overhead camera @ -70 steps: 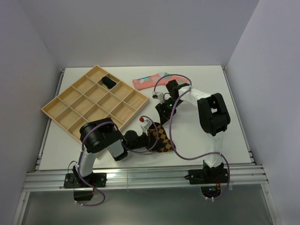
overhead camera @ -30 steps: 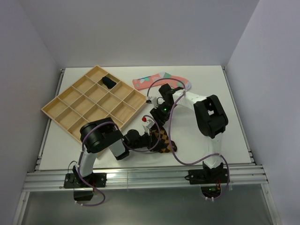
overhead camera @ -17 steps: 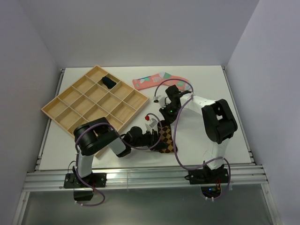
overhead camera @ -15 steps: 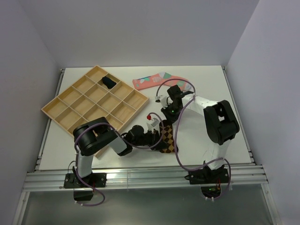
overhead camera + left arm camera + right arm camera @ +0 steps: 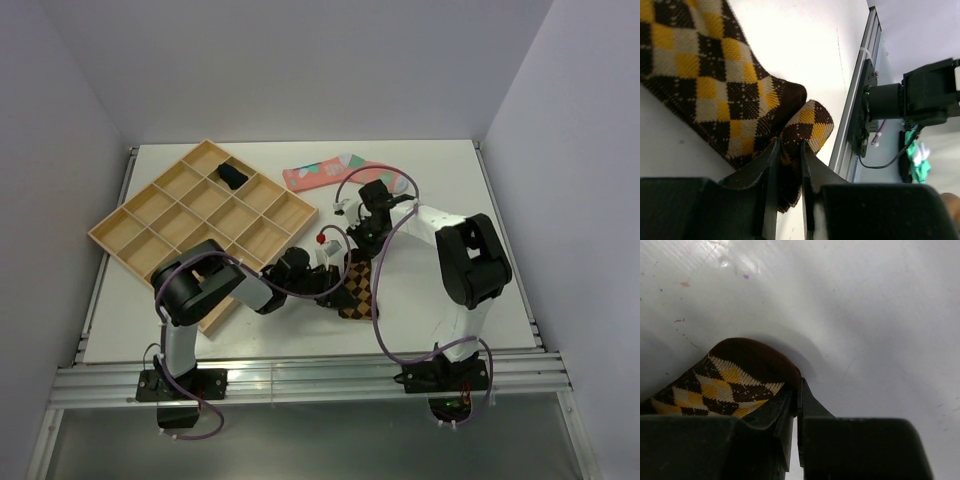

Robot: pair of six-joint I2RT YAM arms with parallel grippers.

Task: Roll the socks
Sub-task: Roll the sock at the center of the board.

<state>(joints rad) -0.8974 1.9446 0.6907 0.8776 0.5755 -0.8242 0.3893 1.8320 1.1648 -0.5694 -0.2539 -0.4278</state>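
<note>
Right, the step in hand looks like the start of the roll on the second sock. The table [image 5: 480,200] carries a wooden tray [image 5: 110,232] on its left half. The navy sock [image 5: 232,176] sits bundled in one of the far compartments, so I judge that one done. The pink sock [image 5: 320,172] lies flat near the far edge, right beside the right arm and not yet rolled.

The diamond-patterned sock [image 5: 358,290] lies mid-table, just right of the tray's near corner, between the two arms. The left gripper [image 5: 788,150] is clamped on a raised fold of it, with knit squeezed between the fingers. The right gripper [image 5: 796,387] is down at the dark rounded end with its jaws almost together. I cannot tell whether fabric is caught between them or merely lies beside them.

Next move, as I read it: turn the held fold over along the flat length while the other end is pinned. The pull should be gentle, since this knit looks slack and could slip free.
</note>
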